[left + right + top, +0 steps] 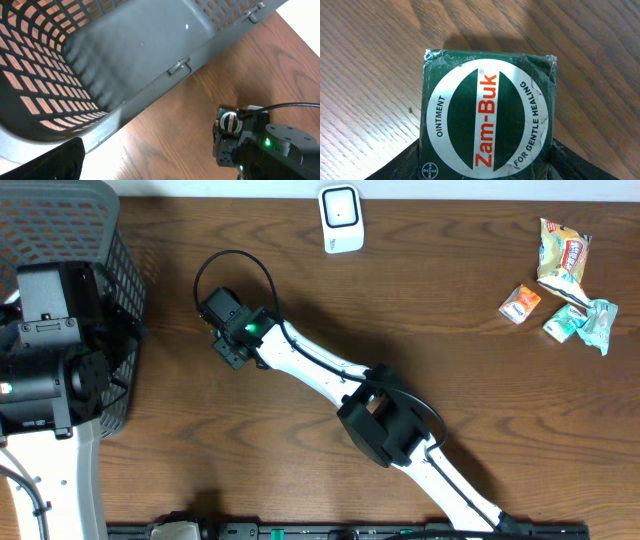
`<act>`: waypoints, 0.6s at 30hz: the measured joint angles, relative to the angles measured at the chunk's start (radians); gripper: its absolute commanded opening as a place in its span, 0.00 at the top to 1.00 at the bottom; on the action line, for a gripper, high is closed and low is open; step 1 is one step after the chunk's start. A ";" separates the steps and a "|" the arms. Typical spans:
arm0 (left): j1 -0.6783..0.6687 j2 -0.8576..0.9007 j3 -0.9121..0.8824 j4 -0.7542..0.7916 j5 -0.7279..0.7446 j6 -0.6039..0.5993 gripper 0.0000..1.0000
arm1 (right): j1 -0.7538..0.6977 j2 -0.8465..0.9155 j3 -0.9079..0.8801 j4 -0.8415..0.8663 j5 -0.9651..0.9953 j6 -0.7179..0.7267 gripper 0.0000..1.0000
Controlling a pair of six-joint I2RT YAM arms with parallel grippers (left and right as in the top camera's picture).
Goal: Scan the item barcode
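Observation:
The item is a dark green Zam-Buk ointment box [487, 115] with a white oval label, lying flat on the wooden table. My right gripper [487, 172] has a black finger on each side of it. No barcode shows on the face in view. In the overhead view the right gripper [226, 332] sits left of centre and hides the box. The white scanner [341, 218] stands at the table's far edge. My left arm [50, 375] hovers by the basket; both its fingers [55, 162] show, with the basket's rim near the left one.
A grey mesh basket [110, 240] fills the far left corner, its wall [150, 55] close in front of the left wrist. A yellow snack bag [563, 252] and small packets [520, 303] lie at the far right.

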 measured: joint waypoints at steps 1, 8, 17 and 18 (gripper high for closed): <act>0.000 0.000 0.000 0.000 0.000 0.000 0.02 | 0.000 0.000 0.004 -0.016 0.014 0.000 0.40; 0.000 0.000 0.000 0.000 0.000 0.000 0.02 | -0.042 -0.038 0.010 -0.299 0.195 -0.001 0.44; 0.000 0.000 0.000 0.000 0.000 0.000 0.02 | -0.211 -0.137 -0.001 -0.627 0.257 -0.060 0.06; 0.000 0.000 0.000 0.000 0.000 0.000 0.02 | -0.227 -0.157 -0.001 -0.652 0.264 -0.076 0.06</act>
